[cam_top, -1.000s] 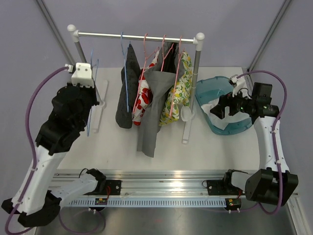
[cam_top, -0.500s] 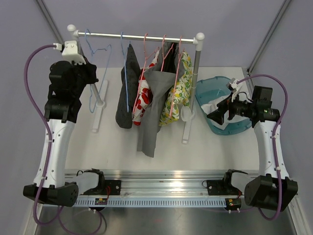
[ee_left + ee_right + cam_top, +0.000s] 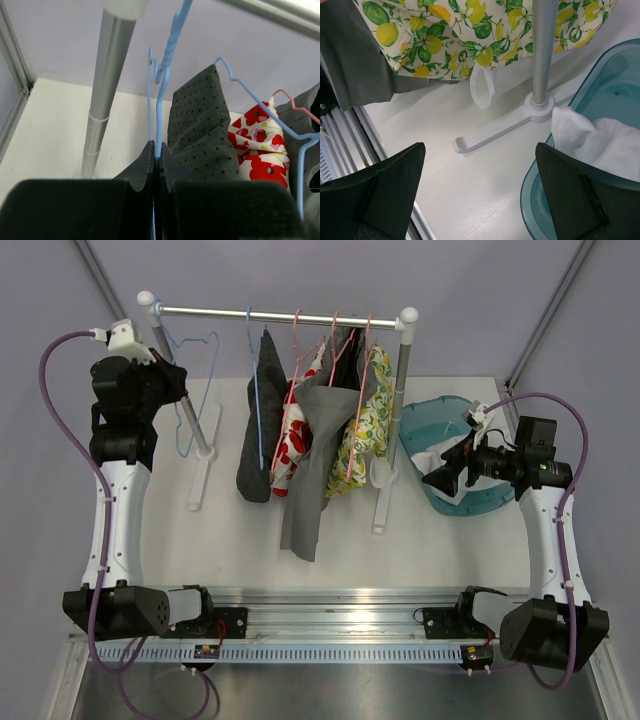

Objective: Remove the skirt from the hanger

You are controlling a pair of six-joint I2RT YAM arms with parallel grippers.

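Tub of teal plastic with crumpled white cloth inside.
Left tool pinches the thin light-blue hanger; right tool gapes wide by the tub.

A robotics lab test cell: bare lilac walls framed by aluminium struts, a white surface with a metal rail along its near edge carrying two cabled robot arms, and a small clothes rack standing at the far side.
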